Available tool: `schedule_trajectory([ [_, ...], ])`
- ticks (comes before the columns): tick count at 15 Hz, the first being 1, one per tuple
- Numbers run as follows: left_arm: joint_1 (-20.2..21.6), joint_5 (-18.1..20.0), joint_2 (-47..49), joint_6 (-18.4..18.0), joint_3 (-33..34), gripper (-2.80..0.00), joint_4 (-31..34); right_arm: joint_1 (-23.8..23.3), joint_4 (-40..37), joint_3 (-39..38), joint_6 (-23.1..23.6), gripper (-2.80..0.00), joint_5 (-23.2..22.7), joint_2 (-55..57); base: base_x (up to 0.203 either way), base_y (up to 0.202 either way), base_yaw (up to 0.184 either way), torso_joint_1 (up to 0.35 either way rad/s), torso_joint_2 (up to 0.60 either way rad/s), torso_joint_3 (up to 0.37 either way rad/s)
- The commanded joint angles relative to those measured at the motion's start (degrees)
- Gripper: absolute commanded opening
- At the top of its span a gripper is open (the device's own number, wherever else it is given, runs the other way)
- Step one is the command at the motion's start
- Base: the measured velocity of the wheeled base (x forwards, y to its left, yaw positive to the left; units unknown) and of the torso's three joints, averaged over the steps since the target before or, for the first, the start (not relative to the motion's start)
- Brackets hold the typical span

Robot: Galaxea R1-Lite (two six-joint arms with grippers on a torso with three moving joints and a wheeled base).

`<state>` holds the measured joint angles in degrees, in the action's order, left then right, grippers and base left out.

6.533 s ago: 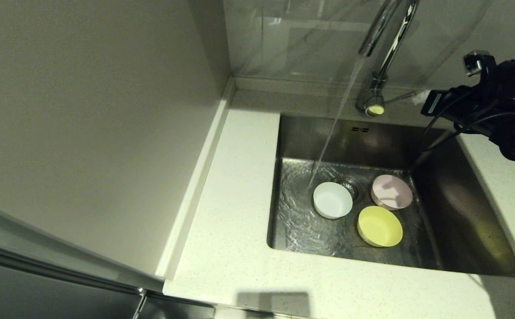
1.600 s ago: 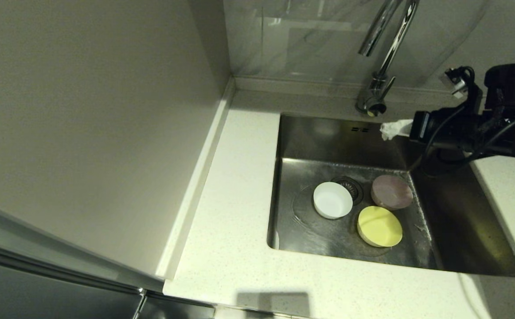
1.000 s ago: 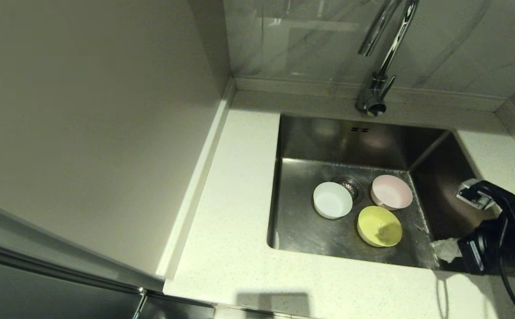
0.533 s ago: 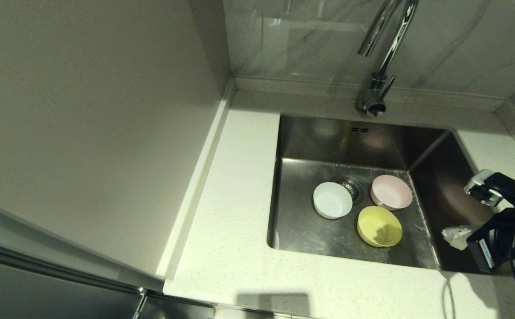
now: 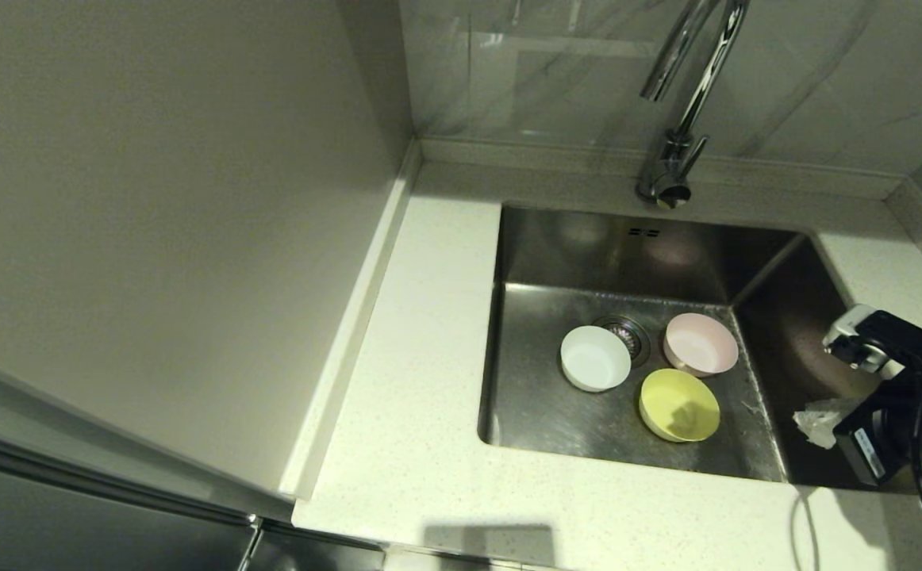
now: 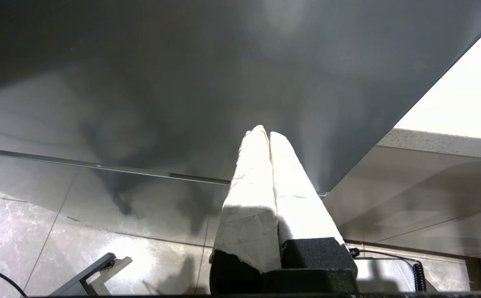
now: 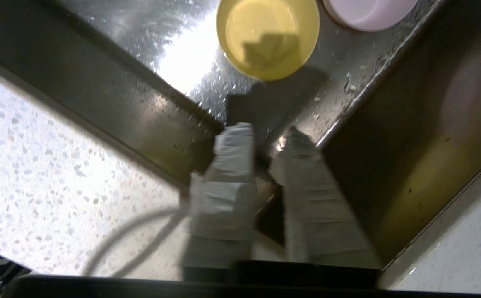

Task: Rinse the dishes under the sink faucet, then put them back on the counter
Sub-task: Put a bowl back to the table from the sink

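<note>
The three bowls sit on the floor of the sink [image 5: 540, 262], all upright — the white bowl [image 5: 595, 358] just left of the drain strainer [image 5: 628, 333], the pink bowl [image 5: 701, 343] just right of it, and the yellow bowl [image 5: 679, 405] nearest the front wall. The yellow one lies close to the other two without clearly touching either. No water runs from the faucet [image 5: 687, 87], which rises from the back edge of the counter [image 5: 421, 357].

The right gripper [image 5: 814, 418] hangs over the sink's front right corner, above the rim, well apart from the bowls. In the right wrist view its two wrapped fingers [image 7: 232, 165] stand a little apart with nothing between them, pointing down toward the yellow bowl [image 7: 268, 38], and their shadow falls inside it. The sink's right wall and front rim lie close on either side of the gripper.

The left gripper [image 6: 264, 134] is parked low beside a dark cabinet panel [image 6: 182, 82] — its fingers pressed together, empty.
</note>
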<state>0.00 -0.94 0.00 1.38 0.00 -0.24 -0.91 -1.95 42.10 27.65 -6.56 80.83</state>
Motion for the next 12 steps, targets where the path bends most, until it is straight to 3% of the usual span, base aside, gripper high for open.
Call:
schedule_trajectory([
  [1,0.0,-0.03,-0.09,0.03,0.0,-2.8,-0.02,1.05,0.07,1.5,0.06,0.0,-0.18,1.91,0.0,0.0,0.0,0.0,0.0,0.0],
  [4,0.0,-0.03,-0.09,0.03,0.0,-2.8,-0.02,4.3,2.01,4.71,-1.02,0.0,-0.15,5.72,0.0,0.0,0.0,0.0,0.0,0.0],
  [8,0.0,-0.03,-0.09,0.03,0.0,-2.8,-0.02,6.23,17.61,4.39,-1.81,0.0,0.18,14.38,0.0,0.0,0.0,0.0,0.0,0.0],
  [12,0.0,-0.03,-0.09,0.03,0.0,-2.8,-0.02,7.36,22.48,7.97,-2.97,0.0,1.2,22.31,0.0,0.0,0.0,0.0,0.0,0.0],
])
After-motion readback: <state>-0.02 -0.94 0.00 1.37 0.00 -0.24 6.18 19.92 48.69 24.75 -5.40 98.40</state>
